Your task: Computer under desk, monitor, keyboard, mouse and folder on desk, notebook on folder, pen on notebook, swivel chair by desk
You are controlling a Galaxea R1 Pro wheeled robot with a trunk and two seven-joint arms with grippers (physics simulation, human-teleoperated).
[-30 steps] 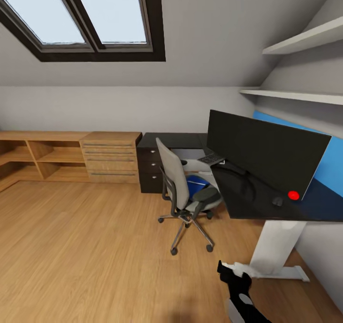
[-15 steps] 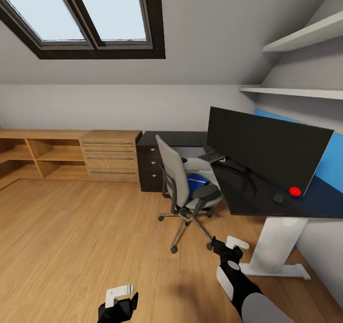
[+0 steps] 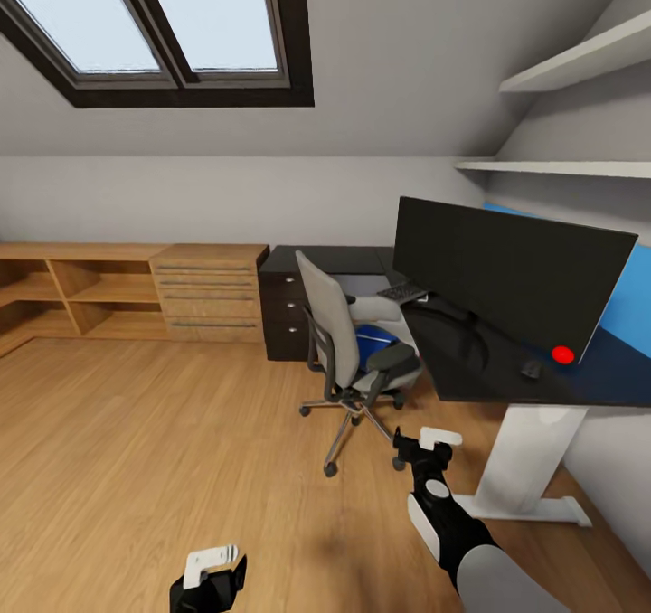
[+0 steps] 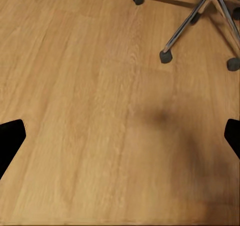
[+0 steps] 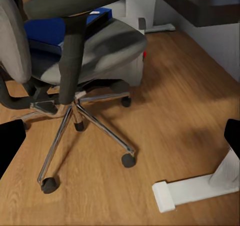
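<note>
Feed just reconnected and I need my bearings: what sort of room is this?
Probably an attic home office: a slanted skylight in a sloping ceiling, a long black desk bearing a wide black monitor, and a grey swivel chair.

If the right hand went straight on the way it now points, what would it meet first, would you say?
Probably the swivel chair: the right hand aims at its chrome star base and seat, with bare wooden floor before it. Depth is hard to judge.

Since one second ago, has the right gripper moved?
Yes. The right gripper has risen and reached forward: it sat low near the picture's bottom edge, and now it is up near the swivel chair base, beside the desk leg.
</note>
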